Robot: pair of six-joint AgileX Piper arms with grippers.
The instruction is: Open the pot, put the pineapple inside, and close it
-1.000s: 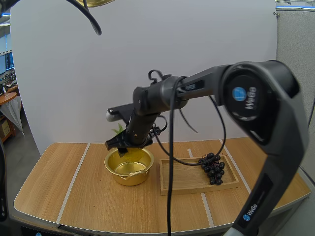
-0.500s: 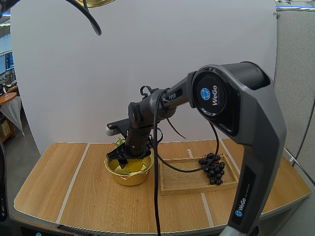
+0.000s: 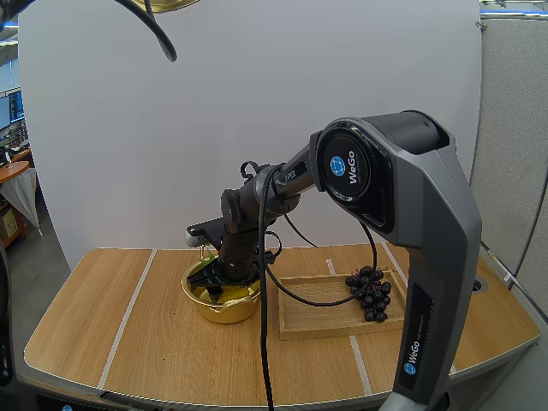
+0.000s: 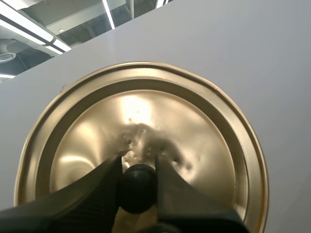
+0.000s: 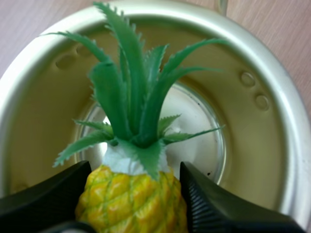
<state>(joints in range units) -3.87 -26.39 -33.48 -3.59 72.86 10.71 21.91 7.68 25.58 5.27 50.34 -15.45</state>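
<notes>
Two hands busy: right hand (image 5: pixel 132 204) clamps pineapple (image 5: pixel 127 189) inside pot (image 5: pixel 286 160), crown pointing away from the hand toward the pot's back rim. Left hand (image 4: pixel 137 170) pinches lid (image 4: pixel 194 136) knob, high at 11 o'clock of pot.

open gold pot (image 3: pixel 224 306) sits upright on the table (image 3: pixel 128 342), about 10 o'clock from its middle. a yellow pineapple (image 5: pixel 131 204) with a green leafy crown hangs inside its mouth, pinched by the right gripper (image 5: pixel 135 170). the dented gold lid (image 4: pixel 141 121) is aloft, with the left gripper (image 4: pixel 137 162) clamped on its black knob (image 4: pixel 137 189).
</notes>
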